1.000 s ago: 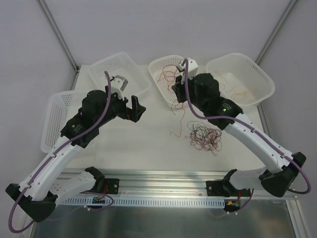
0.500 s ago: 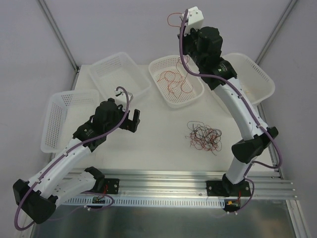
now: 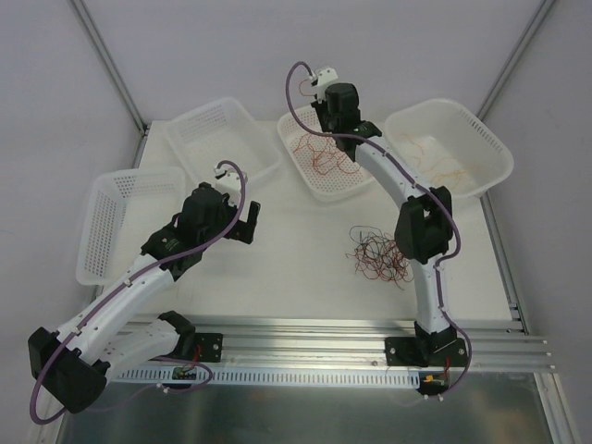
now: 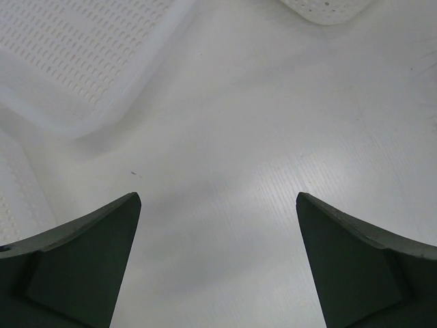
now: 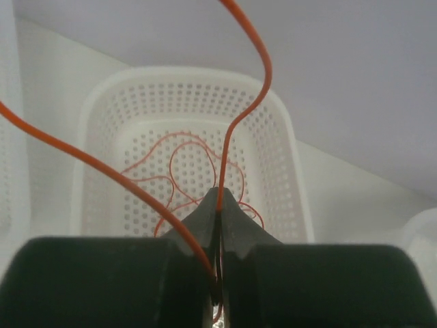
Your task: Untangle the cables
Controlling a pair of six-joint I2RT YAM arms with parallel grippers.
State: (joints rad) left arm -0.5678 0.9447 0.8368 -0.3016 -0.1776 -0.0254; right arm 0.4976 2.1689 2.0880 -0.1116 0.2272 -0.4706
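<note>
A tangle of thin red, brownish and black cables [image 3: 379,255] lies on the table right of centre. My right gripper [image 3: 322,123] hangs over the middle basket [image 3: 368,176], which holds loose red cables [image 3: 319,155]. In the right wrist view its jaws [image 5: 218,205] are shut on one orange cable [image 5: 222,179], which loops up and out of view above that basket [image 5: 290,171]. My left gripper [image 3: 248,222] is open and empty over bare table; its view [image 4: 218,198] shows only the table between its fingers.
A white basket at the right [image 3: 495,153] holds a few orange cables [image 3: 446,166]. Two more white baskets stand at the back left [image 3: 199,120] and far left [image 3: 97,199]; corners of them show in the left wrist view [image 4: 82,61].
My right arm has come down from high above the back of the table to just over the middle basket, still holding the orange cable. The left arm has hardly moved.
</note>
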